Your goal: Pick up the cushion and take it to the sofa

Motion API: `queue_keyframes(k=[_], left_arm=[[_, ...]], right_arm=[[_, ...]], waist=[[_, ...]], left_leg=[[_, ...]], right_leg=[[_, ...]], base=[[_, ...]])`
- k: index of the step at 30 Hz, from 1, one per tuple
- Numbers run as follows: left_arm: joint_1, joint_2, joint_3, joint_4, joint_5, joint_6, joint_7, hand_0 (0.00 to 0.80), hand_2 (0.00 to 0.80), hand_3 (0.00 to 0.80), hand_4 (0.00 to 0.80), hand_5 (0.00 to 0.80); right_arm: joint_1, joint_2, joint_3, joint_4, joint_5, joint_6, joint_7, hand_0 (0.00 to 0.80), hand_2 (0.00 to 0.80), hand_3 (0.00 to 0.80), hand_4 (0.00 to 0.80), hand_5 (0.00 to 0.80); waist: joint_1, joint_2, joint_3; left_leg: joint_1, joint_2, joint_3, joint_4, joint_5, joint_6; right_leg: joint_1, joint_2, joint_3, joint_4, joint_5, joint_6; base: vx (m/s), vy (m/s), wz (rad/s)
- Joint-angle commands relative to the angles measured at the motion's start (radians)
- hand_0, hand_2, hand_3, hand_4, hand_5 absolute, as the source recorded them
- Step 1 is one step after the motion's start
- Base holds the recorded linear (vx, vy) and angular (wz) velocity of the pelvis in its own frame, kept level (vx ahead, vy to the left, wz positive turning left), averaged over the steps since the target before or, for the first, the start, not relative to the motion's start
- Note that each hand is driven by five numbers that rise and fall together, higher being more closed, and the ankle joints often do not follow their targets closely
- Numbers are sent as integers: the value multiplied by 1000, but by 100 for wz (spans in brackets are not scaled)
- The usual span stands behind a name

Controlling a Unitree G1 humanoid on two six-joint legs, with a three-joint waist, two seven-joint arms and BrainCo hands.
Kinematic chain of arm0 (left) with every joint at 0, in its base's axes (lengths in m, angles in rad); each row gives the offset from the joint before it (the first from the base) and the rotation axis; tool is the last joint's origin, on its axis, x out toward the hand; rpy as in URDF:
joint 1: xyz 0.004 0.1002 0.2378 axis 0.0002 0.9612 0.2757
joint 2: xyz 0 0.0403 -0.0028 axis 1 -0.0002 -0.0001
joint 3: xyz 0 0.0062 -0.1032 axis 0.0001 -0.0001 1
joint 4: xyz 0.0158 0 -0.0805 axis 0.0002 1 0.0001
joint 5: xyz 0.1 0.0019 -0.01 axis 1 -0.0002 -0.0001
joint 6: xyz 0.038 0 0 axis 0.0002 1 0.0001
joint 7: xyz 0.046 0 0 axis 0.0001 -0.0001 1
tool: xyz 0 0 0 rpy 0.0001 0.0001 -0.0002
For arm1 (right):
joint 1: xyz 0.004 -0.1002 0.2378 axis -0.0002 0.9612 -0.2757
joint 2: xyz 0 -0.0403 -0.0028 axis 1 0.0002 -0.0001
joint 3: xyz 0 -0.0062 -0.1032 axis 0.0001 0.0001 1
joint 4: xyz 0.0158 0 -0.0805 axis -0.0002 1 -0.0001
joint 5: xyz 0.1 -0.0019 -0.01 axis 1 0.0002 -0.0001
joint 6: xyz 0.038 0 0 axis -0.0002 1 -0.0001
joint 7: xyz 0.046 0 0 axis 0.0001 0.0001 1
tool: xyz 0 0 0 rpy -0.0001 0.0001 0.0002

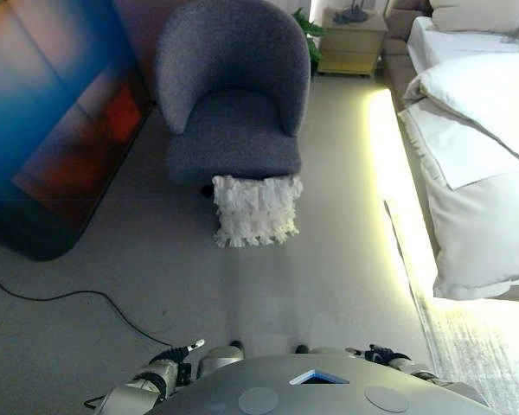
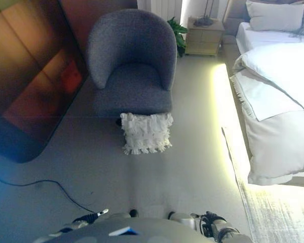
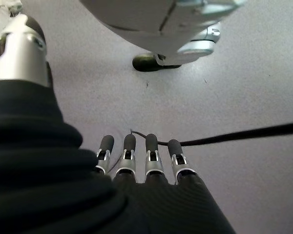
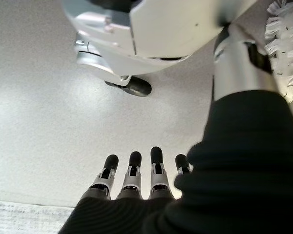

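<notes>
A white fringed cushion (image 1: 256,209) stands on the floor, leaning against the front of a grey armchair (image 1: 232,91). It also shows in the right eye view (image 2: 146,132), and its fringe shows in the right wrist view (image 4: 288,58). My left hand (image 1: 175,356) hangs low at my left side, fingers straight (image 3: 136,158), empty. My right hand (image 1: 382,354) hangs low at my right side, fingers straight (image 4: 134,176), empty. Both hands are far from the cushion.
A bed with white bedding (image 1: 480,147) runs along the right, with a lit strip at its base. A large dark panel (image 1: 56,112) leans at the left. A wooden nightstand (image 1: 352,41) and a plant stand behind the armchair. A pale rug (image 1: 476,346) lies at lower right.
</notes>
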Motion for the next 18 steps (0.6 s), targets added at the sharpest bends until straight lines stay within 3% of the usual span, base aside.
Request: queue_keyframes(k=[1, 18], left_arm=[[-63, -8, -2, 44, -18, -38, -13, 0, 0, 0, 0, 0], [-68, -4, -29, 45, 38, -5, -34, 0, 0, 0, 0, 0]], right_arm=[[-77, 5, 14, 54, 13, 6, -11, 0, 0, 0, 0, 0], [-62, 17, 5, 55, 36, -30, -4, 0, 0, 0, 0, 0]], waist=[[19, -55, 12], [-9, -49, 18]], left_leg=[[11, -32, 26, 38, -115, 26], [28, -46, 50, 2, -124, 46]], right_leg=[[-13, -4, -4, 7, -53, 33], [-29, -10, 21, 7, -34, 56]], base=[[0, 0, 0], [-3, 28, -1]])
